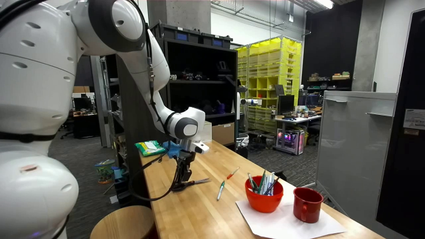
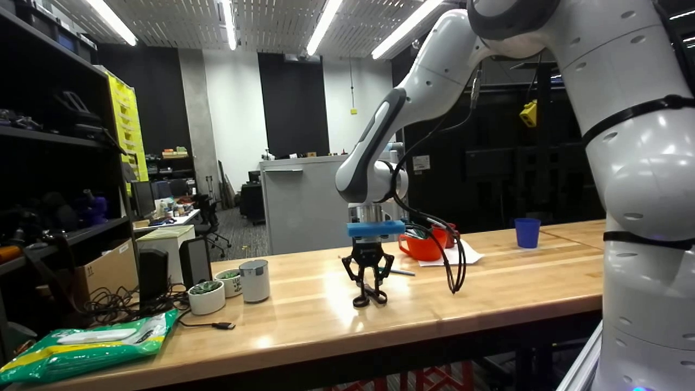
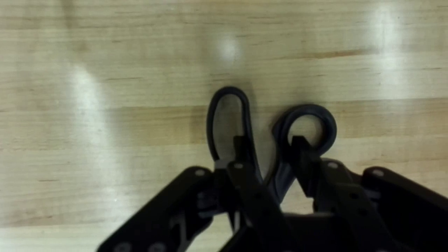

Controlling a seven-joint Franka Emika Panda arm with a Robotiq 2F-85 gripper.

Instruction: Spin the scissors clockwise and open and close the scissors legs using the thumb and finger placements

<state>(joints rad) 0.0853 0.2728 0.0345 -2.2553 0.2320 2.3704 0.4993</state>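
Black two-fingered hand (image 3: 269, 142) part-spread over black-looped, grey-bladed metal scissors (image 1: 193, 182); fingertip (image 3: 240, 144) at each loop (image 3: 330, 131), long axis across finger line.

White glare across the tabletop (image 2: 326, 304)

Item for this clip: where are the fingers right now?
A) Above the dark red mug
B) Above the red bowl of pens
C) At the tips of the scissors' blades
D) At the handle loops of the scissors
D: in the wrist view the fingers overlap the two black handle loops, and in an exterior view the grey blades extend away from them along the tabletop.
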